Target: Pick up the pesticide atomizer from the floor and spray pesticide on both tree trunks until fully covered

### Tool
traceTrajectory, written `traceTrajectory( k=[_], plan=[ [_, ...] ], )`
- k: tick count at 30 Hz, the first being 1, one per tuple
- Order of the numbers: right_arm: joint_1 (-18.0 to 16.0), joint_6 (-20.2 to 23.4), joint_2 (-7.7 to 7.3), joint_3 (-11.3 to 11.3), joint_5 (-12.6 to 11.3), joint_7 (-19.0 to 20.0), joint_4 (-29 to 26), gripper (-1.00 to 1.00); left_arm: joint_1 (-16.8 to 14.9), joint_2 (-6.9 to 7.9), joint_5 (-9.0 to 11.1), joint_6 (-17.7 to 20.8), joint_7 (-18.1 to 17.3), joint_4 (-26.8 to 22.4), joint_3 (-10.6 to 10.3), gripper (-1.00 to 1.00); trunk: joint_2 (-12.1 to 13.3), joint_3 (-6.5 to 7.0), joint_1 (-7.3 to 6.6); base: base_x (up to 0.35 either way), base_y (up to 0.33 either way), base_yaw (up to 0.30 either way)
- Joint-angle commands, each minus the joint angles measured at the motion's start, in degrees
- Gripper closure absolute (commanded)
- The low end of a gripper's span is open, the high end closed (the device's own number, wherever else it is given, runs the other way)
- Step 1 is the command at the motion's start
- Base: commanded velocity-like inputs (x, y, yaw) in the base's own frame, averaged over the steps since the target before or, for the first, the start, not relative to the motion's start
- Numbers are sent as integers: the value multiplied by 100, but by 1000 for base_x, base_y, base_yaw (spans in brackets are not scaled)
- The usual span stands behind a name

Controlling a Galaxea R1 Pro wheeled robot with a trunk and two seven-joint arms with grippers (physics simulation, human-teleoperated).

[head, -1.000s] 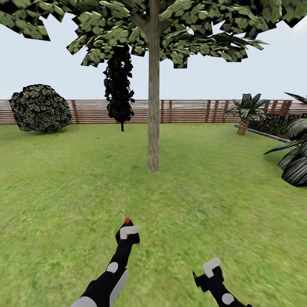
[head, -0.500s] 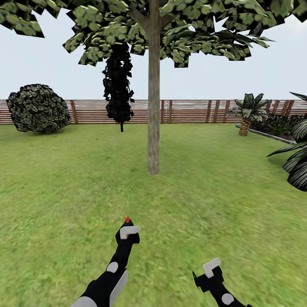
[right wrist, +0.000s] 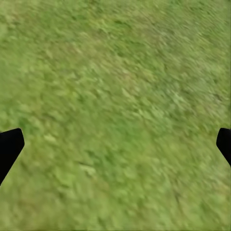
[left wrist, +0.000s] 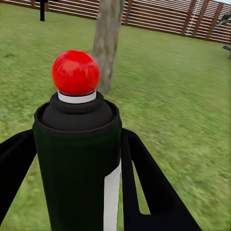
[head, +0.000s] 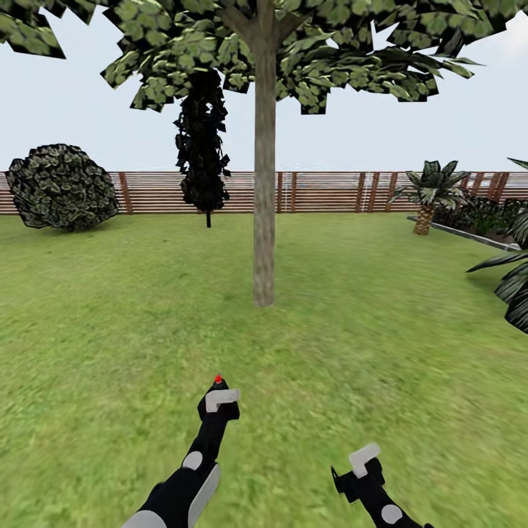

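step: approach to the tree trunk (head: 263, 220), atomizer in hand, no spray out yet by the look of it
left gripper (head: 218, 402): closed around the pesticide atomizer (left wrist: 77, 144), black fingers (left wrist: 144, 183) hugging both sides of the dark bottle, red ball on top
atomizer place: low in the head view at 6 o'clock, just left of centre, red dot showing above the pale gripper tip
right gripper (head: 363, 462): empty, fingers spread wide, only black tips (right wrist: 9, 147) at the frame edges over the lawn (right wrist: 115, 106)
tree: trunk dead ahead at 12 o'clock from the atomizer, well apart from it; canopy (head: 293, 51) overhead
doing it well: my read, close in more before spraying, keep the nozzle lined on the trunk as the left wrist view has it, then sweep bottom to top and work round the far side so the bark gets fully covered
risk: spraying from this far likely wastes mist on grass
other things: round bush (head: 62, 187) at 10 o'clock, dark cypress column (head: 202, 147) behind the trunk's left, fence (head: 330, 192) across the back, palm (head: 429, 194) at 2 o'clock
hidden: second tree not made out; trunk's far side unseen; canopy top cut off
hard to tell: no white specks visible on the bark; nozzle opening direction unclear; green label not made out
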Motion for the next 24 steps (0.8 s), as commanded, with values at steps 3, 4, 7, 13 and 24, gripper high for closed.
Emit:
traceTrajectory(
  k=[3,4,7,13,24],
  plan=[
    [0,0,-1,-5,0,1,-3,-100,-1,0,-4,0,0,3,7,100,0,0,0,350,0,0],
    [0,-2,-3,-6,0,1,-4,-100,0,0,-4,0,0,3,9,100,0,0,0,350,0,0],
    [0,-136,-1,-7,0,0,-5,-100,3,0,-4,1,0,1,22,100,0,0,0,350,0,0],
    [0,-321,0,-2,-1,0,-6,-100,3,0,-4,-12,7,-1,24,100,0,0,0,350,0,0],
    [0,-361,-31,-29,-13,-133,-238,-100,1,26,-4,-32,17,-9,25,100,0,0,0,170,0,0]
  ],
)
